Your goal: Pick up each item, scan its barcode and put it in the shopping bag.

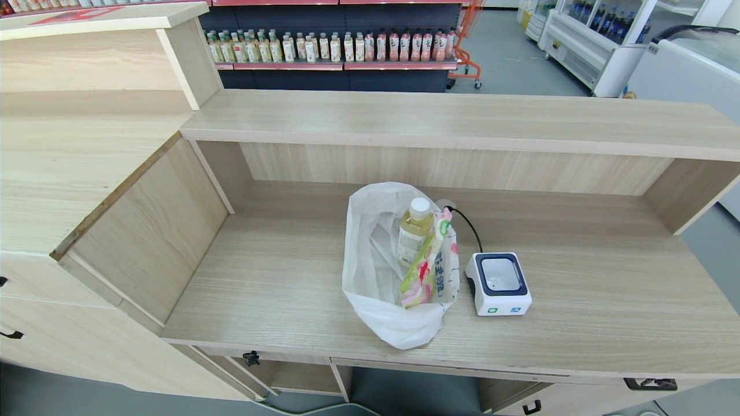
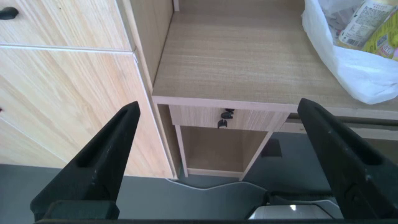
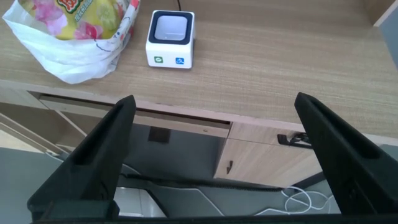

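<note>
Shopping bag [image 1: 363, 280]: on worktop [image 1: 607, 300], holds bottle [image 1: 415, 230] and snack packet [image 1: 426, 271].
Scanner [image 1: 498, 283]: just beside it.
Left gripper [image 2: 219, 107]: spread, empty.
Right gripper [image 3: 216, 98]: spread, empty.

This is a shop, seen from behind its checkout counter [image 1: 578, 289], which is light wood with a raised ledge on the customer side. Beyond it at 12 o'clock, a shelf [image 1: 335, 65] carries rows of bottled drinks [image 1: 324, 46]. An orange trolley [image 1: 469, 52] stands at 1 o'clock and glass-fronted coolers [image 1: 595, 34] at 2 o'clock. On the counter, a barcode scanner [image 1: 498, 283] sits just to the right of a white shopping bag [image 1: 370, 289], which holds a bottle [image 1: 415, 231] and a snack packet [image 1: 428, 268].
</note>
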